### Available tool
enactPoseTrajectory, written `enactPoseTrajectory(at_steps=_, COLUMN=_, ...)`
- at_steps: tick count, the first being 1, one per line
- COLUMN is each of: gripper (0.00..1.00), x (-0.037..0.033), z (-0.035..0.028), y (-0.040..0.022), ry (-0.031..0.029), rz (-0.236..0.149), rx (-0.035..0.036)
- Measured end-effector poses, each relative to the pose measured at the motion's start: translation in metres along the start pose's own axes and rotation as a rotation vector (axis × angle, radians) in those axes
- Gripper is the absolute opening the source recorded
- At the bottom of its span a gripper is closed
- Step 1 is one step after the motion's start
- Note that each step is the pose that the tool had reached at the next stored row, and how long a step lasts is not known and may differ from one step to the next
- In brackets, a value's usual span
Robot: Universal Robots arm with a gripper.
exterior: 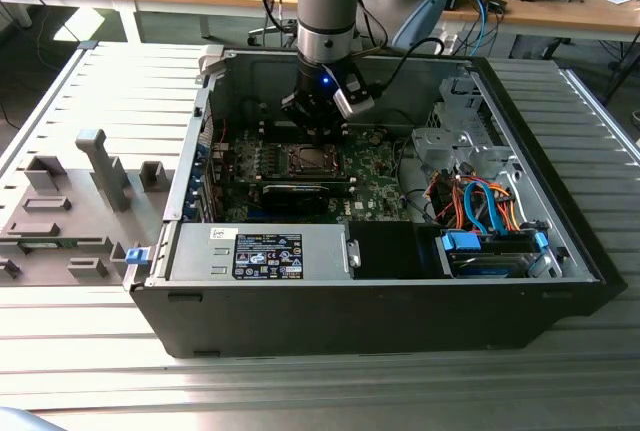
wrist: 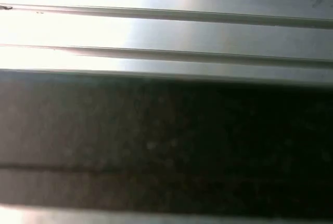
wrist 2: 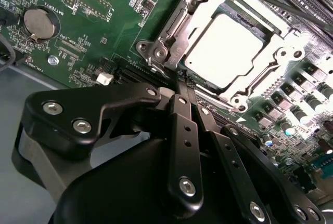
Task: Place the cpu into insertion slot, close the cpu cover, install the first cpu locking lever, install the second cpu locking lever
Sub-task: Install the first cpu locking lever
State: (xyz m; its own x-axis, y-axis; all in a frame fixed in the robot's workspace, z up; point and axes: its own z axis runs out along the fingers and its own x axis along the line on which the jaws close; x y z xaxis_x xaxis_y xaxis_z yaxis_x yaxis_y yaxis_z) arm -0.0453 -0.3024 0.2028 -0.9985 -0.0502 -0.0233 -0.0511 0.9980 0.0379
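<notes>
The cpu (wrist 2: 229,50) lies flat in the insertion slot (exterior: 310,159) on the green board, its silver top bright in the second wrist view. The cpu cover (wrist 2: 276,44) is folded down around it, and the chip shows through its window. A thin locking lever (wrist 2: 270,1) runs along one side of the socket. A bent silver lever end (wrist 2: 165,47) sits at the nearer corner. My gripper (wrist 2: 184,82) is shut with its black fingertips together right at that socket edge. I cannot tell whether they touch the lever. In the exterior view the gripper (exterior: 322,134) hangs just above the socket.
The open computer case (exterior: 400,301) walls in the board. A black expansion card (exterior: 300,194) lies just in front of the socket and a power supply (exterior: 265,251) in front of that. A cabled drive cage (exterior: 480,201) stands at the exterior view's right, grey fixtures (exterior: 100,166) outside at its left.
</notes>
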Motion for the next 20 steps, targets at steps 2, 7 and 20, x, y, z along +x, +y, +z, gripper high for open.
enactPoseTrajectory(at_steps=2, gripper=0.11, x=-0.0005, z=0.0002, y=0.0020, ry=0.0000, rz=-0.002, rx=-0.0004)
enactPoseTrajectory(at_steps=7, gripper=0.11, x=-0.0021, z=0.0004, y=0.0029, ry=0.0001, rz=-0.005, rx=-0.0011)
enactPoseTrajectory(at_steps=20, gripper=0.11, x=-0.0104, z=0.0000, y=0.0017, ry=-0.0015, rz=-0.007, rx=-0.0262)
